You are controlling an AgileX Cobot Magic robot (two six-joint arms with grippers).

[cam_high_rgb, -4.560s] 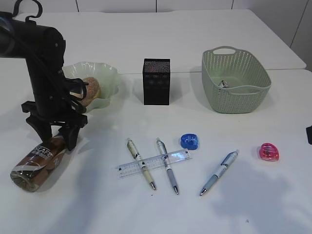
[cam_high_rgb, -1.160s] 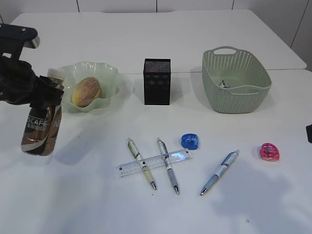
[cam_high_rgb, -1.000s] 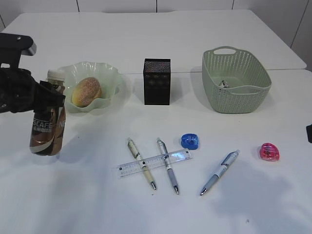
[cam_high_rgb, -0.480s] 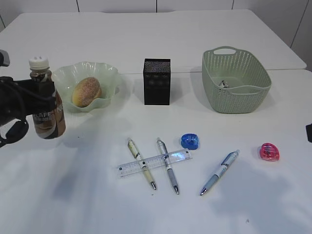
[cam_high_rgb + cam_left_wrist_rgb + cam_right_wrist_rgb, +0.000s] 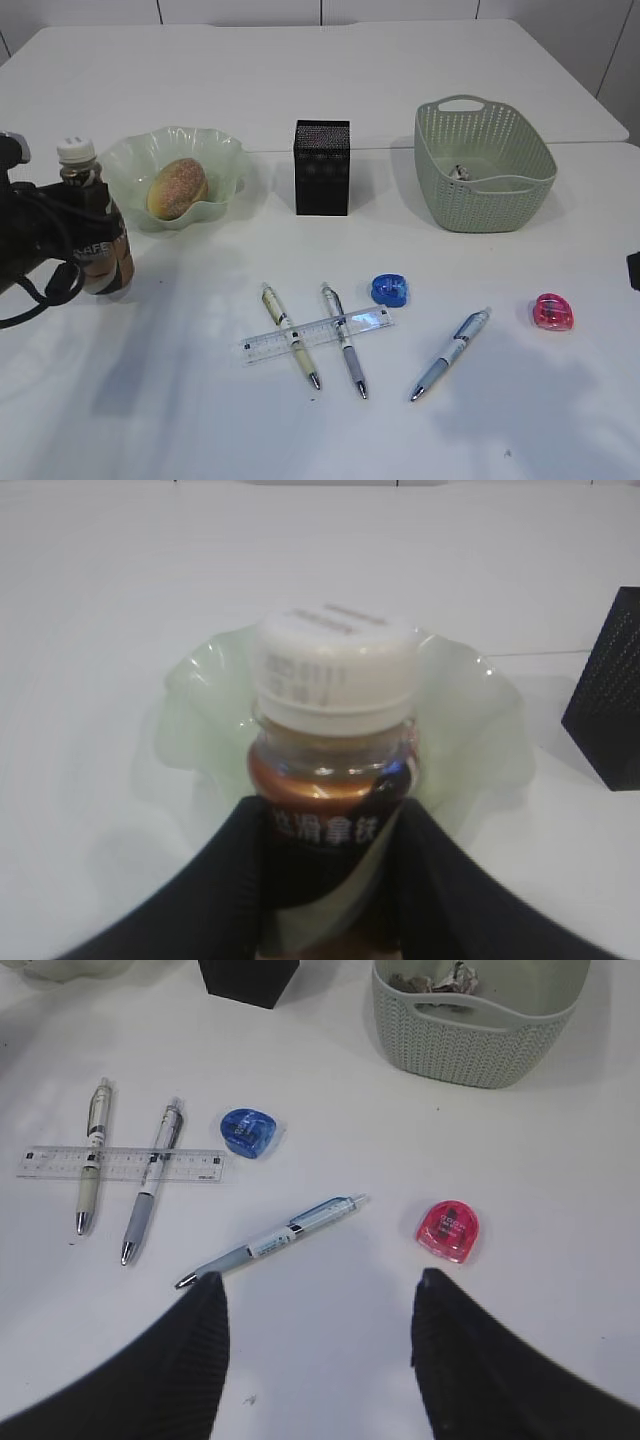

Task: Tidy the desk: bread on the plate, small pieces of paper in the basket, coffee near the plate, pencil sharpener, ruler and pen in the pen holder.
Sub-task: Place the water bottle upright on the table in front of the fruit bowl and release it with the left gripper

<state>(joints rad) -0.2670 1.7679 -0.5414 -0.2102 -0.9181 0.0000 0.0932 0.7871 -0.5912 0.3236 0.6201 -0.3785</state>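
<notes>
The coffee bottle (image 5: 97,240) stands upright just left of the plate (image 5: 222,152), its base at or barely above the desk (image 5: 200,400). My left gripper (image 5: 70,240) is shut on its label, below the white cap (image 5: 335,665). The bread (image 5: 177,187) lies in the plate. A clear ruler (image 5: 315,334) lies across two pens (image 5: 290,335); a third pen (image 5: 270,1242) lies just ahead of my open, empty right gripper (image 5: 318,1285). A blue sharpener (image 5: 389,290) and a pink sharpener (image 5: 449,1231) lie on the desk.
The black mesh pen holder (image 5: 321,167) stands at the middle back. The green basket (image 5: 484,165) at the back right holds crumpled paper (image 5: 440,978).
The coffee bottle, lying on the desk at first, was lifted tilted, turned upright and brought down beside the plate in the left gripper. The right arm has not moved.
</notes>
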